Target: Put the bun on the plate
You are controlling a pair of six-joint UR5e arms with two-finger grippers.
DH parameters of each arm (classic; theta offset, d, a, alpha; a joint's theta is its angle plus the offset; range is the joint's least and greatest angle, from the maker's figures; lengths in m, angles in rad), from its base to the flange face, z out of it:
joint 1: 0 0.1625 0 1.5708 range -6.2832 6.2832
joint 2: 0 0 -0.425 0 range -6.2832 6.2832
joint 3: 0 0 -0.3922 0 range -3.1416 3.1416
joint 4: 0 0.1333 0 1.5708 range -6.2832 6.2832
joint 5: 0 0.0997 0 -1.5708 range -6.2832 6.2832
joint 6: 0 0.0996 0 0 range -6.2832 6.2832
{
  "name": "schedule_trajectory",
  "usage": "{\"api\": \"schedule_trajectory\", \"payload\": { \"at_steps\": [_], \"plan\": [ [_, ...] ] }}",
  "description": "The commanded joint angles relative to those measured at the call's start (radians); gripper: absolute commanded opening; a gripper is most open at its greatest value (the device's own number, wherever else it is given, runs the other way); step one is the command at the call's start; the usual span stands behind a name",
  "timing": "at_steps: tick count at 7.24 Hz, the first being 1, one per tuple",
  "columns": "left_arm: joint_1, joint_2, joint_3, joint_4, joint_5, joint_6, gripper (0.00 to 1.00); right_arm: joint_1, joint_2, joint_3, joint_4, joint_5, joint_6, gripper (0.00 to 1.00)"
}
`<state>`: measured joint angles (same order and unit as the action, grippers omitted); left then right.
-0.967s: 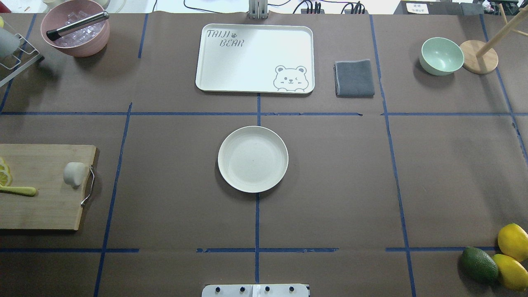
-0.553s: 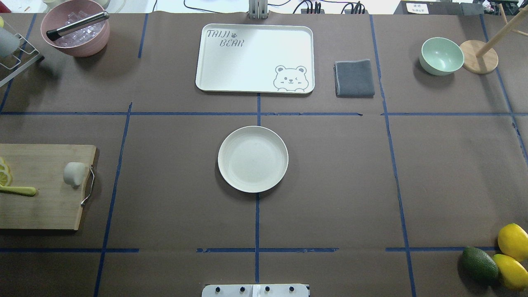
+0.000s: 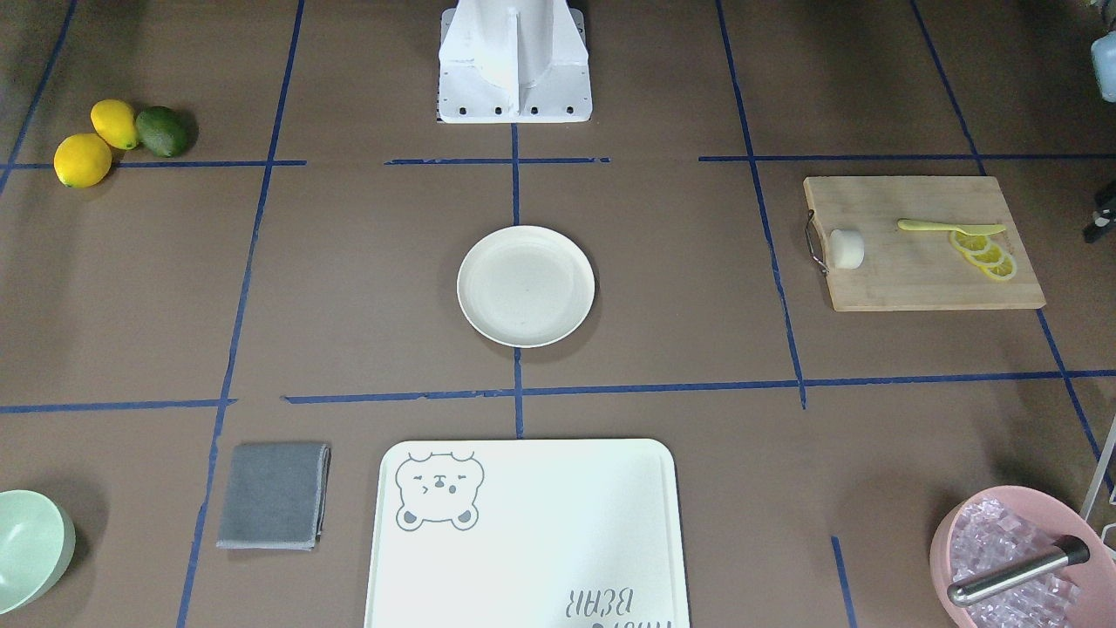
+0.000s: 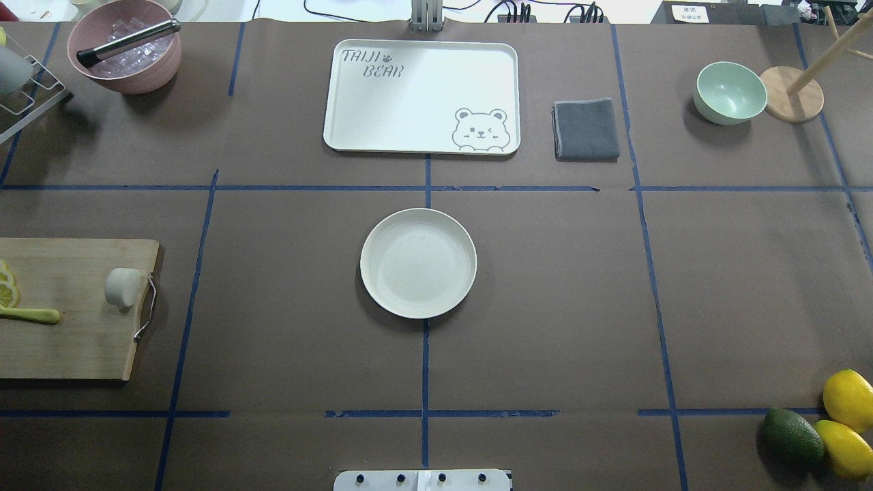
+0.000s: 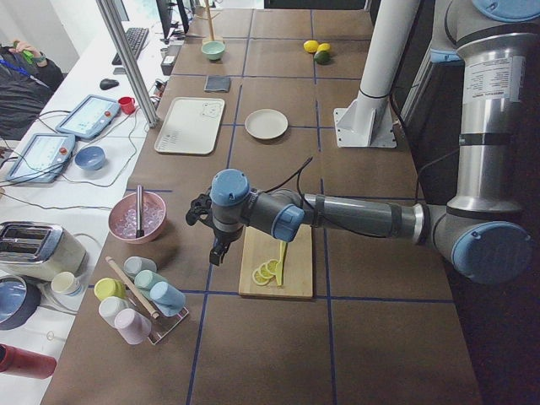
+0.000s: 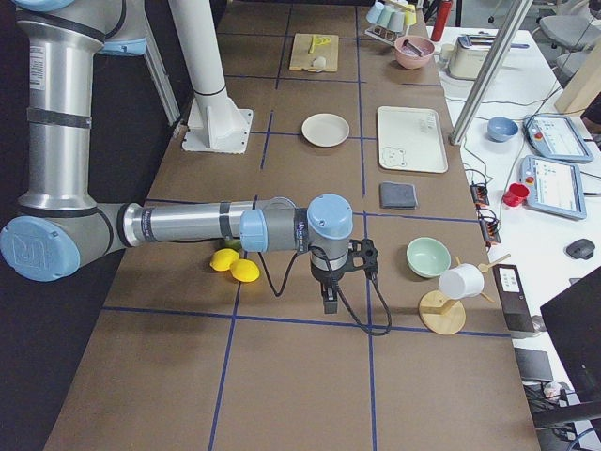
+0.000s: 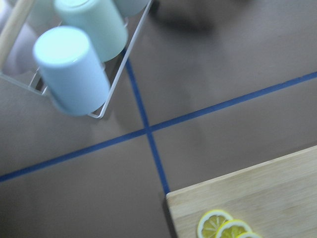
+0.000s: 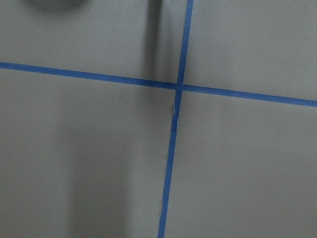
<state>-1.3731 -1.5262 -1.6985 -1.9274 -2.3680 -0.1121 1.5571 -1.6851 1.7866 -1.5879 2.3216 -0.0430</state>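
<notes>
The bun (image 4: pixel 123 288) is a small white cylinder lying on a wooden cutting board (image 4: pixel 68 334) at the table's left edge, beside the board's metal handle; it also shows in the front view (image 3: pixel 846 249). The plate (image 4: pixel 418 263) is round, cream-white and empty at the table's middle (image 3: pixel 526 286). My left gripper (image 5: pixel 216 256) shows only in the exterior left view, hanging over the table beside the board's lemon end, away from the bun; it is open. My right gripper (image 6: pixel 330 304) shows only in the exterior right view, far from the plate; it is also open.
Lemon slices (image 4: pixel 8 286) and a yellow knife (image 4: pixel 31 315) share the board. A bear-print tray (image 4: pixel 421 95), grey cloth (image 4: pixel 586 129), mint bowl (image 4: pixel 730 92) and pink ice bowl (image 4: pixel 126 48) line the far side. Lemons and an avocado (image 4: pixel 792 436) sit near right. A cup rack (image 7: pixel 74 69) stands by the left gripper.
</notes>
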Motion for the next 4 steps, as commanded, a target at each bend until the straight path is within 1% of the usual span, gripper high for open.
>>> {"api": "schedule_trajectory", "payload": {
  "at_steps": [1,2,3,4],
  "plan": [
    [0.178,0.001,-0.004,-0.179,0.031,-0.37,1.0,0.0,0.001,0.001,0.0,-0.001,0.0,1.0],
    [0.262,0.009,-0.038,-0.211,0.094,-0.497,1.0,0.0,0.001,0.002,0.002,0.001,0.0,1.0],
    [0.358,0.017,-0.09,-0.211,0.192,-0.612,1.0,0.0,0.001,0.002,0.0,0.004,0.0,1.0],
    [0.434,0.03,-0.133,-0.209,0.243,-0.697,1.0,0.0,-0.001,0.001,0.0,0.004,0.0,1.0]
  ]
}}
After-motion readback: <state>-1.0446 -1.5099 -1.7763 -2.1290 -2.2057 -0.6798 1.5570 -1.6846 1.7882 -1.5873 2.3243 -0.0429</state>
